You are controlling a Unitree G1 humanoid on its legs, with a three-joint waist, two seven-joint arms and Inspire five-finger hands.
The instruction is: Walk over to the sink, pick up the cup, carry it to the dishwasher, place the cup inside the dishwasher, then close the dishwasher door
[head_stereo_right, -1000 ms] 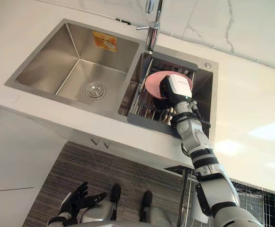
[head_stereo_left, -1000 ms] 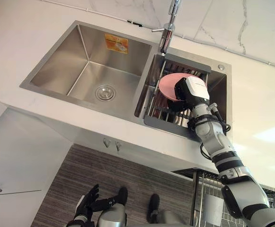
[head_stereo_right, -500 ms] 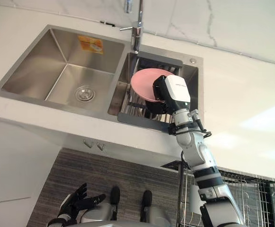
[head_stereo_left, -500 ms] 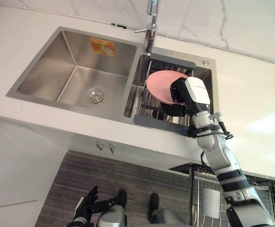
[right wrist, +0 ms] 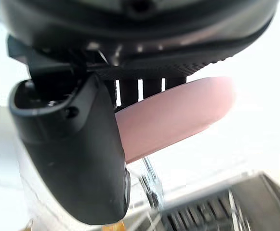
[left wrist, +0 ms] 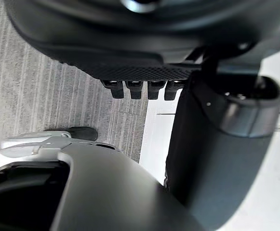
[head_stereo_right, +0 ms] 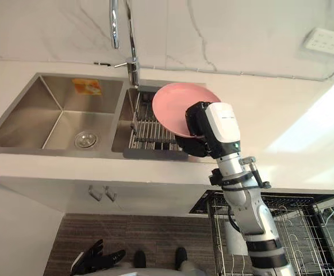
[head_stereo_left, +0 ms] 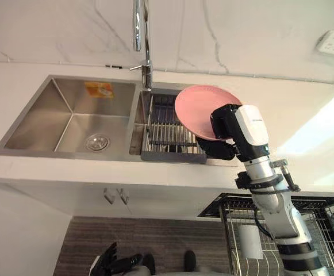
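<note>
The right hand has its fingers clamped on a pink plate, not a cup, held above the sink. The pick-up looks done. Next it must be carried to the wire rack low on the right, likely the dishwasher's. The left hand hangs low, fingers apart.

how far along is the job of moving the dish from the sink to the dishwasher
Done: the right hand grips a round pink plate, not a cup, holding it above the wire rack in the stainless steel sink. In hand: the carry. Left: setting it in the wire dishwasher basket at lower right, then shutting the dishwasher. The left hand hangs open, low.
</note>
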